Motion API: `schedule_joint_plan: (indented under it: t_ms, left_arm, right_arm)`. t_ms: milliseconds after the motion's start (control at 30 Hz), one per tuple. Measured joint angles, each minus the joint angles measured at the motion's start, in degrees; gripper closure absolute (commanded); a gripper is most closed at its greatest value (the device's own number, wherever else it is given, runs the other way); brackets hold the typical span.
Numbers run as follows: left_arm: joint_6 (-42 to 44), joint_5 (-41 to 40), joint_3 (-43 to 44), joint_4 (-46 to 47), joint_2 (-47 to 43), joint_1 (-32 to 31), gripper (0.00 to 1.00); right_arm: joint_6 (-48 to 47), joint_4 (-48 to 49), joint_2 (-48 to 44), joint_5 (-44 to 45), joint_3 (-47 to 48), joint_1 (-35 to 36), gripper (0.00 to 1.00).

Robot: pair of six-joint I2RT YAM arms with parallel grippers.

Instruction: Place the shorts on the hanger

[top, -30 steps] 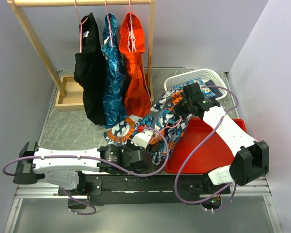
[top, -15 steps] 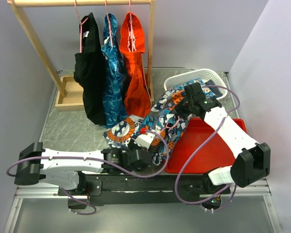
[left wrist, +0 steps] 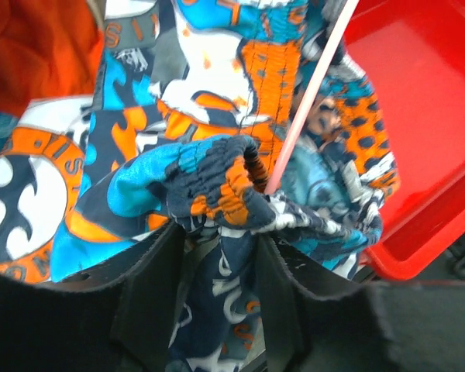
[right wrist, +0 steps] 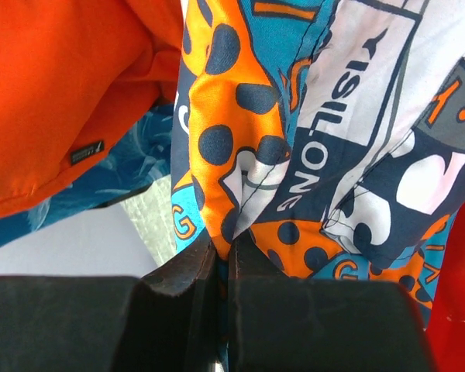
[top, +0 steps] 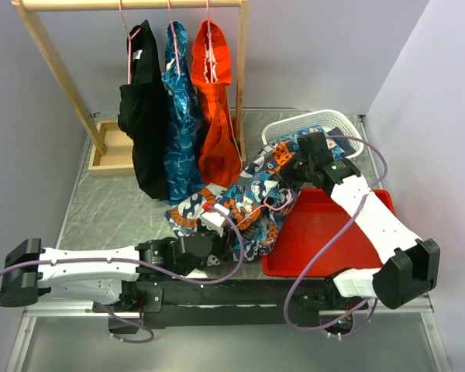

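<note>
The shorts, printed navy, white, blue and orange, lie stretched from the white basket across the table to the red tray's left edge. My right gripper is shut on a fold of them at the basket end; the pinch shows in the right wrist view on the shorts. My left gripper holds a bunched waistband fold at the near end, its jaws part open around thick cloth. The pink hanger runs as a thin wire through the cloth; a short bit shows from above.
A wooden rack at the back left carries black, teal and orange garments on pink hangers. A wooden box sits under it. The white basket and the red tray are on the right.
My left arm has shifted to the left, turning its gripper while the fingers barely moved. The right gripper has kept its hold and barely moved.
</note>
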Motion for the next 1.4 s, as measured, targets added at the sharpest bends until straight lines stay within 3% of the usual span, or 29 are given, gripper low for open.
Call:
schedule_joint_plan:
  t_ms: [100, 200, 300, 333, 467, 500, 567, 667, 700, 800, 900, 1067, 1233, 1400]
  left_arm:
    - [1.3, 0.4, 0.0, 2.1, 0.1, 0.0, 0.52]
    - [2.7, 0.3, 0.0, 3.9, 1.1, 0.0, 0.58]
    - [3.7, -0.2, 0.0, 4.4, 2.5, 0.0, 0.79]
    - [3.9, -0.6, 0.0, 4.5, 3.1, 0.0, 0.98]
    - [5.6, 0.7, 0.3, 4.2, 4.5, -0.6, 0.99]
    - [5.7, 1.2, 0.5, 3.8, 4.5, -0.8, 0.99]
    - [5.6, 2.0, 1.0, 2.9, 4.1, -0.8, 0.99]
    - [5.0, 3.3, 2.1, 0.8, 1.7, -0.7, 0.99]
    - [4.6, 3.4, 2.4, 0.3, 0.7, -0.6, 0.99]
    - [2.8, 4.1, 3.7, -2.8, -2.6, 0.1, 0.99]
    - [0.8, 5.2, 5.4, -5.9, -4.8, 0.2, 0.99]
    - [-2.6, 6.6, 6.8, -11.4, -8.9, 0.2, 0.99]
    - [-4.9, 8.0, 10.9, -18.9, -11.6, 0.2, 0.99]
    - [-5.7, 10.3, 16.8, -25.5, -14.3, 0.3, 0.99]
  right_arm:
    - [0.0, -0.1, -0.5, -0.3, 0.1, 0.5, 1.0]
    - [0.0, -0.1, -0.6, -0.3, 0.3, 1.1, 1.0]
    - [0.0, -0.1, -0.6, -0.4, 0.3, 1.5, 1.0]
    - [0.1, -0.1, -0.6, -0.6, 0.3, 1.6, 1.0]
    - [1.7, 0.9, -0.7, -1.6, 0.4, 2.1, 0.99]
    - [1.8, 1.0, -0.8, -1.7, 0.4, 2.3, 0.88]
    - [1.7, 1.1, -1.2, -1.7, 0.4, 2.3, 0.82]
    - [0.8, 1.0, -2.8, -1.6, 0.4, 2.3, 0.55]
    - [0.2, 0.8, -3.6, -1.6, 0.4, 2.3, 0.38]
    - [-1.9, 0.7, -6.7, -1.2, 0.5, 2.3, 0.24]
    - [-4.9, 0.6, -9.1, -0.2, 1.0, 2.3, 0.18]
    - [-12.2, 0.6, -11.8, 4.0, 3.9, 3.5, 0.2]
    - [-21.2, 3.1, -18.9, 13.6, 3.7, 13.6, 0.27]
    - [-29.0, 9.1, -29.8, 17.3, -2.0, 20.7, 0.32]
